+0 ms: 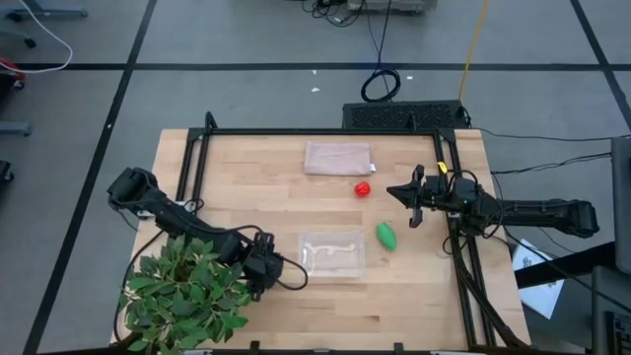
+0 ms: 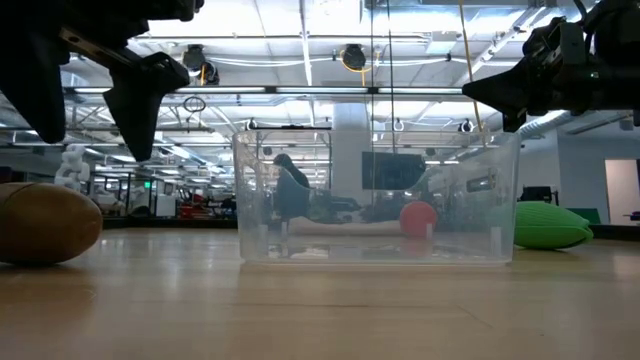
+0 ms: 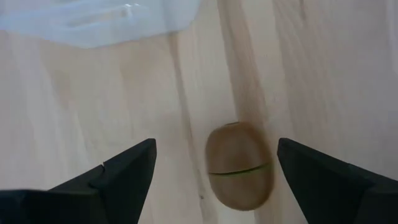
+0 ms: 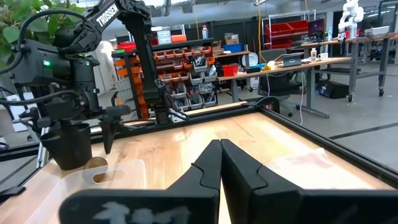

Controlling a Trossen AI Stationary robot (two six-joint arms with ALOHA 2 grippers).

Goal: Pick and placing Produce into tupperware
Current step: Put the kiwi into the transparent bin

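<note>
The brown kiwi (image 3: 239, 165) lies on the wooden table, left of the clear tupperware (image 1: 332, 253). It also shows in the low view (image 2: 45, 222). My left gripper (image 3: 216, 149) is open and hovers above the kiwi, one finger on either side, touching nothing; in the low view (image 2: 95, 120) its fingertips end above the fruit. The red fruit (image 1: 363, 188) and the green oval (image 1: 385, 236) lie on the table between the tupperware and my right gripper (image 1: 409, 197). The right gripper is shut and empty, held above the table near its right edge.
A leafy potted plant (image 1: 187, 296) stands at the near left corner, close beside my left arm. A pinkish-beige flat rectangle (image 1: 338, 158) lies at the far middle. A black frame (image 1: 458, 256) runs along the table's right and far edges.
</note>
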